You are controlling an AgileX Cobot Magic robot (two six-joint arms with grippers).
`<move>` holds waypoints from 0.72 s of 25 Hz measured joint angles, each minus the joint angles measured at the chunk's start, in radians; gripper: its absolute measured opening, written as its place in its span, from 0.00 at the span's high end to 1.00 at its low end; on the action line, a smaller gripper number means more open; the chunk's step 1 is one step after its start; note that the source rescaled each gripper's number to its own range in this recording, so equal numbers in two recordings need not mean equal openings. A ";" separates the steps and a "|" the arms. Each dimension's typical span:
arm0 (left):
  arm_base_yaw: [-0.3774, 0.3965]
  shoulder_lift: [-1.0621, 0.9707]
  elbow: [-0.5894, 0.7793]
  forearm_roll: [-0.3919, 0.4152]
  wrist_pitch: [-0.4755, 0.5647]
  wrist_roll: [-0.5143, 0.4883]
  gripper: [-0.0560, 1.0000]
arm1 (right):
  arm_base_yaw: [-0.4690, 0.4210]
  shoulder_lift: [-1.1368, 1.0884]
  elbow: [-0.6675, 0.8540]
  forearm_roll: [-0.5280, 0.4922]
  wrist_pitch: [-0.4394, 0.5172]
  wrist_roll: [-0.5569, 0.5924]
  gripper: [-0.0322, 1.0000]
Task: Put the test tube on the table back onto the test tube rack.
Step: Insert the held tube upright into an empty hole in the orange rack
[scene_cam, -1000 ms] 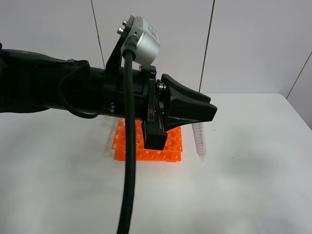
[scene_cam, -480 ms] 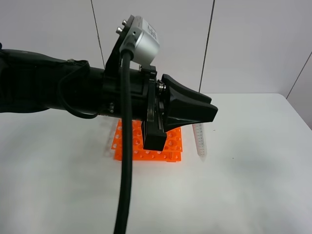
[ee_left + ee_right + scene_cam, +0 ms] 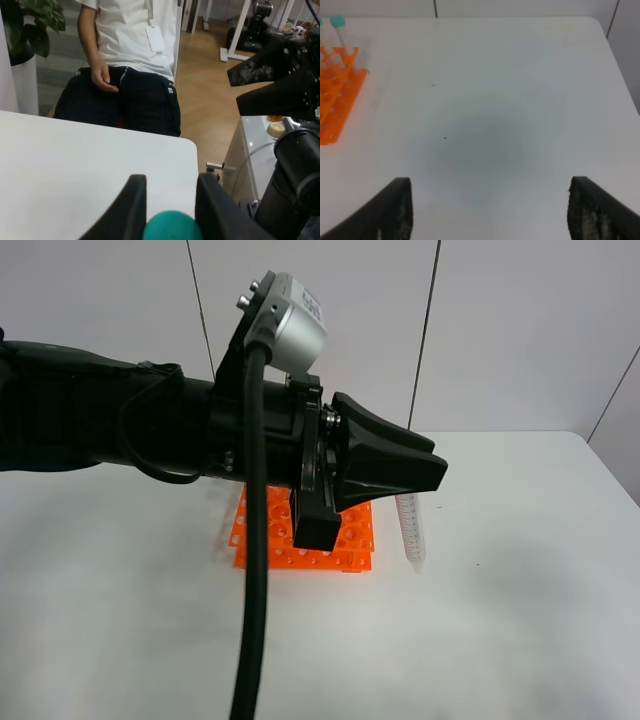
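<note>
Cable [image 3: 250, 620] drifted left; left fingers [image 3: 132, 207] pinch test tube [image 3: 172, 228].

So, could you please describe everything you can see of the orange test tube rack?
The test tube rack is bright orange and plastic-looking, with a grid of round holes in two tiers. It stands flat on the white table, and the left arm hides much of it in the high view. The right wrist view shows one corner with two teal-capped tubes upright in it. The test tube held by the left gripper hangs just beside its right edge.
</note>
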 joint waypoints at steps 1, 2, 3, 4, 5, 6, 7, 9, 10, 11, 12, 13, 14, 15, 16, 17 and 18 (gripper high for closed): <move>0.000 0.000 0.000 0.000 0.000 0.000 0.95 | 0.000 0.000 0.000 0.000 0.000 0.000 0.15; 0.000 0.000 0.000 0.000 0.000 0.000 0.95 | 0.000 0.000 0.000 0.000 0.000 0.000 0.15; 0.000 0.000 0.000 0.000 0.001 0.001 0.95 | 0.000 0.000 0.000 0.000 0.000 0.000 0.15; 0.000 0.000 0.000 0.000 0.001 0.001 0.95 | 0.000 0.000 0.000 0.000 0.000 0.000 0.15; 0.000 0.000 0.000 0.000 0.001 0.001 0.95 | 0.000 0.000 0.000 -0.001 0.000 0.000 0.15; 0.000 0.000 0.000 0.000 0.002 0.001 0.95 | 0.000 0.000 0.000 -0.001 0.000 0.000 0.15; 0.000 0.000 0.000 0.000 0.002 0.001 0.95 | 0.000 0.000 0.000 -0.001 0.000 0.000 0.15; 0.000 0.000 0.000 0.000 0.002 0.001 0.95 | 0.000 0.000 0.000 -0.001 0.000 0.000 0.15; 0.000 0.000 0.000 0.000 0.002 0.001 0.95 | 0.000 0.000 0.000 -0.001 0.000 0.000 0.15; 0.000 0.000 0.000 0.000 0.002 0.001 0.95 | 0.000 0.000 0.000 -0.001 0.000 0.000 0.15; 0.000 0.000 0.000 0.000 0.002 0.001 0.95 | 0.000 0.000 0.000 -0.001 0.000 0.000 0.15; 0.000 0.000 0.000 0.000 0.002 0.001 0.95 | 0.000 0.000 0.000 -0.001 0.000 0.000 0.15; 0.000 0.000 0.000 0.000 0.002 0.001 0.95 | 0.000 0.000 0.000 -0.001 0.000 0.000 0.15; 0.000 0.000 0.000 0.000 0.002 0.003 0.95 | 0.000 0.000 0.000 -0.001 0.000 0.000 0.15; 0.000 0.000 0.000 0.000 0.001 0.006 0.95 | 0.000 0.000 0.000 -0.001 0.000 0.000 0.15; 0.000 0.000 0.000 0.000 0.000 0.007 0.95 | 0.000 0.000 0.000 -0.001 0.000 0.000 0.15; 0.000 0.000 0.000 0.000 -0.003 0.008 0.95 | 0.000 0.000 0.000 -0.001 0.000 0.000 0.15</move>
